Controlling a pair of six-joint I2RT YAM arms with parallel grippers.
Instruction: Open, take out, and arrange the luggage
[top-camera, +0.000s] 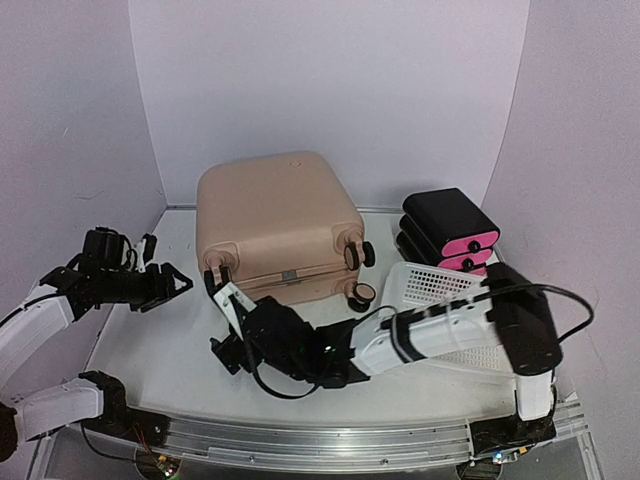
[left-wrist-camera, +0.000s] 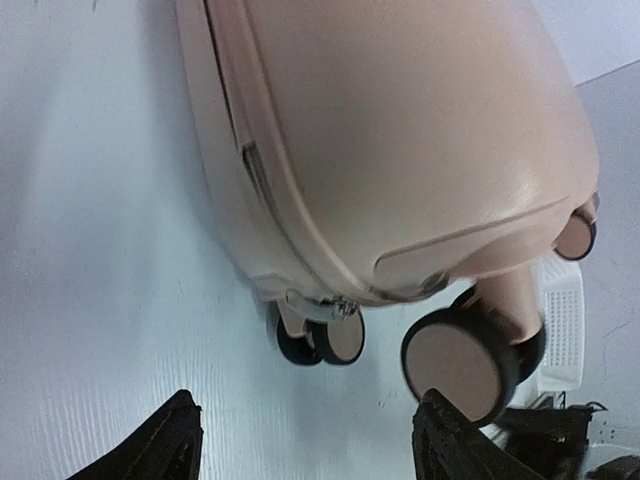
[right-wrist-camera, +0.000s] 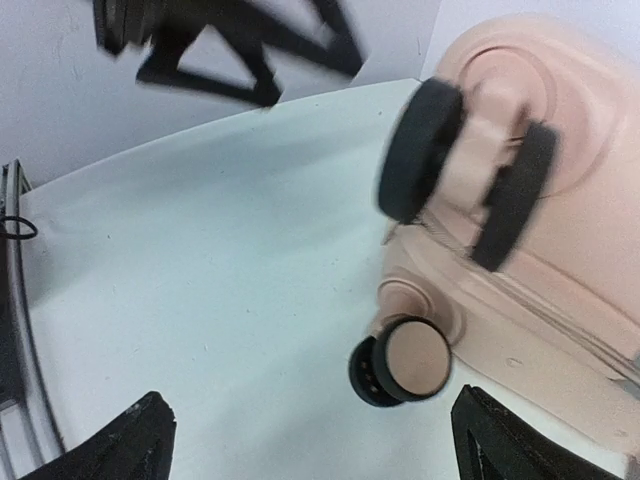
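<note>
The pale pink luggage (top-camera: 275, 220) lies closed on the table, its black-and-pink wheels (top-camera: 358, 292) facing the front. My left gripper (top-camera: 172, 284) is open and empty, just left of the luggage's front-left corner. In the left wrist view the shell (left-wrist-camera: 400, 130) and three casters (left-wrist-camera: 335, 335) lie beyond that gripper (left-wrist-camera: 310, 452). My right gripper (top-camera: 224, 325) reaches across to the front-left corner, open and empty. In the right wrist view two casters lie close ahead of it (right-wrist-camera: 310, 450), on the luggage (right-wrist-camera: 560, 250).
A black-and-pink stacked drawer box (top-camera: 450, 232) stands at the back right. A white perforated basket (top-camera: 438, 288) lies right of the luggage, partly under the right arm. White walls close the table at the back and sides. The left gripper (right-wrist-camera: 240, 40) shows blurred in the right wrist view.
</note>
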